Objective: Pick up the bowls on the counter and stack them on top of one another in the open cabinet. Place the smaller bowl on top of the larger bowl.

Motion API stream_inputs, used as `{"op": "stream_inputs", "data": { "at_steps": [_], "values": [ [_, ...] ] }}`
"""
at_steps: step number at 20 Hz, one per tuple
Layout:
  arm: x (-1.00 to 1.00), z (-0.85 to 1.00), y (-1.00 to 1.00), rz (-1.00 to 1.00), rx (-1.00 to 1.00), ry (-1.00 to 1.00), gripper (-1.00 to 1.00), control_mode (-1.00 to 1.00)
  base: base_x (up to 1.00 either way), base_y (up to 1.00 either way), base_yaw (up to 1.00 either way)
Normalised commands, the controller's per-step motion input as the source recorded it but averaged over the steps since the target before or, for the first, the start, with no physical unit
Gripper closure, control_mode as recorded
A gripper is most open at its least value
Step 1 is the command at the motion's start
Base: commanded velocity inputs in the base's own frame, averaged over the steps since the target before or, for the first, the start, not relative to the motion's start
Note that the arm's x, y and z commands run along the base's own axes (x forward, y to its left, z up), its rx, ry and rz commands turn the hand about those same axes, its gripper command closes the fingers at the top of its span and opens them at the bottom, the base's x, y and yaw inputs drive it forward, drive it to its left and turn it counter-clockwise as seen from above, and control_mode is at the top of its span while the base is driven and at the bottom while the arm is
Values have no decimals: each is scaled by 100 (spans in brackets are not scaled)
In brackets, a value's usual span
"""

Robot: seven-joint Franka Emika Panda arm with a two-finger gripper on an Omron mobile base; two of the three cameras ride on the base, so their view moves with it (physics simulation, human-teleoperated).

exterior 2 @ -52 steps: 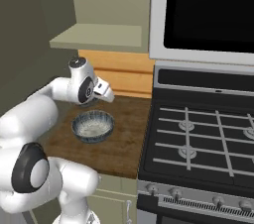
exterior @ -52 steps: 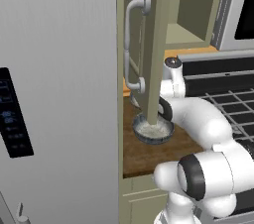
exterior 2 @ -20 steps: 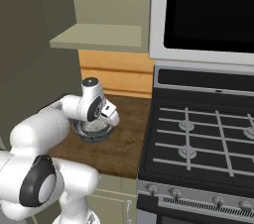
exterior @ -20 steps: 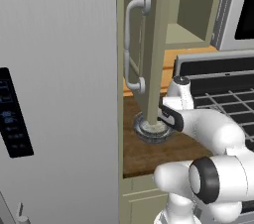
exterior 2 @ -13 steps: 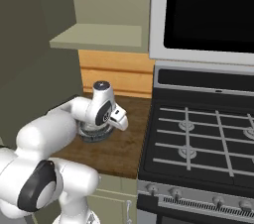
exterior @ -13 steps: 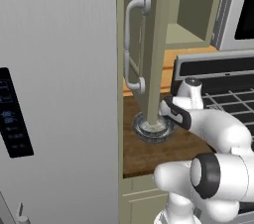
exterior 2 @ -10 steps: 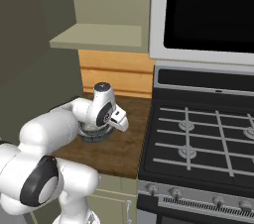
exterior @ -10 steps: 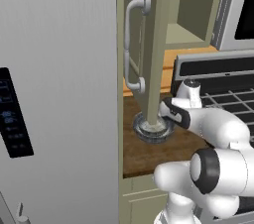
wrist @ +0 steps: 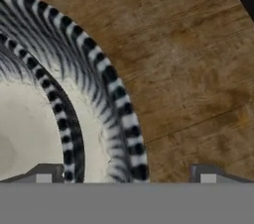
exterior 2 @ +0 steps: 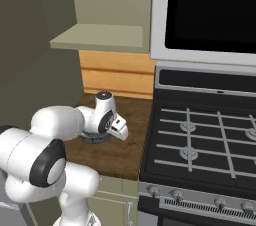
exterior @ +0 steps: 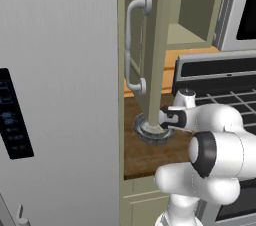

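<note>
Lowered since earlier, our gripper (wrist: 124, 172) sits spread open (holding nothing) astride the rim of the bowls (wrist: 59, 94), nested on the counter (wrist: 188, 59) beside the stove (exterior 2: 200, 140).

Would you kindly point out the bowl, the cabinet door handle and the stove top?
bowl (exterior: 150, 134): left base view, near rim.
cabinet door handle (exterior: 131, 45): left base view, middle of the bar.
stove top (exterior 2: 200, 142): right base view, black grate.

Rendered home kitchen; black stove (exterior 2: 200, 140), grey fridge (exterior: 55, 95), wood-grain counter (exterior 2: 125, 145), open cabinet (exterior: 192, 35)
</note>
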Motion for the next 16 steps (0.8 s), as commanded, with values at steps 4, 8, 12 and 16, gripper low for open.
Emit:
{"op": "stream_inputs", "data": {
  "at_steps": [4, 8, 12, 16],
  "values": [
    [0, -52, 8, 0, 0, 0, 100, -100, 0, 0, 0],
    [1, -2, 0, 0, 0, -1, 100, -100, 0, 0, 0],
    [-1, 21, 0, -4, 1, -1, 100, -100, 0, 0, 0],
    [-54, 86, -9, -14, 4, -18, 100, -100, 0, 0, 0]
  ]
}}
